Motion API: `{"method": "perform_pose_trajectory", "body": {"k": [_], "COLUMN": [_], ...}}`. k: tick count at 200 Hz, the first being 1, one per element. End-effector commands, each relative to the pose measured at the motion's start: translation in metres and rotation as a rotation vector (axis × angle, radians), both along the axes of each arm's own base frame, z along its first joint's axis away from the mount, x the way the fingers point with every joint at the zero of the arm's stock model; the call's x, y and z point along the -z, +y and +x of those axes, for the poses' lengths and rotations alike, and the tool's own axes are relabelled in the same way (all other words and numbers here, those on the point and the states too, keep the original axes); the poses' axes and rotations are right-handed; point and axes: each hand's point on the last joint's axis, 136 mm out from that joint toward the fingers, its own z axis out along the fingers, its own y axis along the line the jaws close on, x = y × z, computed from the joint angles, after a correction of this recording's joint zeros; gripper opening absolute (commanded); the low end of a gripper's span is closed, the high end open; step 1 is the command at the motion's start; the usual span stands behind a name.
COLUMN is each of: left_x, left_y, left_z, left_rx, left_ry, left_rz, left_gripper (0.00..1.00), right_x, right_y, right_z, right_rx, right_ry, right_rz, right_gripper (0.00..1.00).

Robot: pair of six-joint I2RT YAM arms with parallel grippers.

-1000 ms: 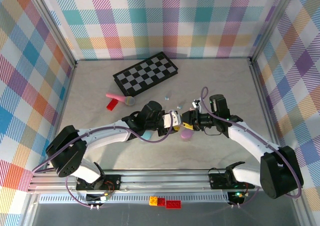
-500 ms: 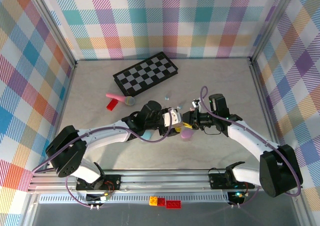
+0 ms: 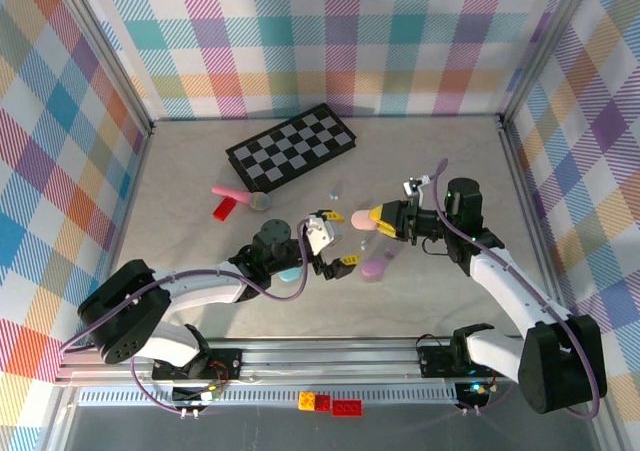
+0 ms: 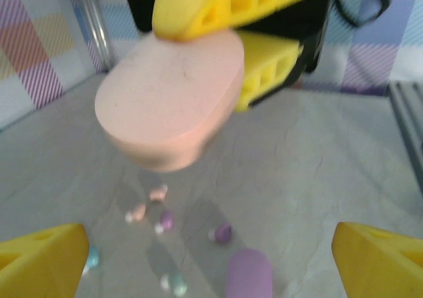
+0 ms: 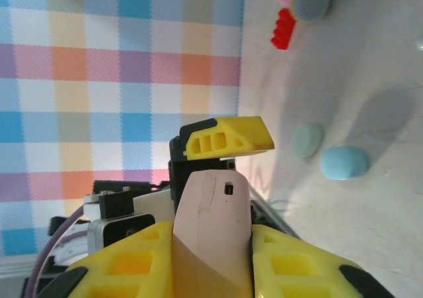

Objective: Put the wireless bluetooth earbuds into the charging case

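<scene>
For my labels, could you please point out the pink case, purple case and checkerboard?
pink case (image 4: 168,103): left wrist view, flat face.
purple case (image 3: 377,267): top view, middle.
checkerboard (image 3: 291,148): top view, centre.

- The left gripper (image 3: 333,239) lets go of the pink case (image 3: 360,218) — its jaws now stand wide, a little higher than before.
- The right gripper (image 3: 380,220) holds that case alone, raised off the table — farther from the purple case (image 3: 378,266).
</scene>
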Motion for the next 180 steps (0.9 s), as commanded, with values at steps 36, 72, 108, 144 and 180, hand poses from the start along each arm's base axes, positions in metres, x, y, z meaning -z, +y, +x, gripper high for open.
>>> {"method": "perform_pose_trajectory", "body": {"k": [36, 72, 108, 144, 180], "left_x": [-0.056, -0.059, -0.078, -0.086, -0.096], "left_y": [-0.010, -0.020, -0.022, -0.017, -0.014], "left_z": [-0.011, -0.009, -0.009, -0.007, -0.006], "left_rx": [0.125, 0.163, 0.175, 0.179, 0.177], "left_ry": [-0.092, -0.101, -0.118, -0.147, -0.161], "left_rz": [-0.308, -0.314, -0.353, -0.360, -0.378], "left_gripper": [0.87, 0.86, 0.80, 0.68, 0.59], "right_x": [-0.045, -0.057, -0.066, -0.070, -0.068], "right_y": [0.002, 0.002, 0.001, 0.001, 0.001], "right_z": [-0.011, -0.017, -0.021, -0.024, -0.024], "right_rx": [-0.060, -0.071, -0.075, -0.088, -0.085], "right_ry": [0.001, -0.001, -0.009, -0.010, -0.004], "right_rz": [0.178, 0.208, 0.217, 0.207, 0.203], "right_gripper": [0.23, 0.23, 0.24, 0.24, 0.24]}}
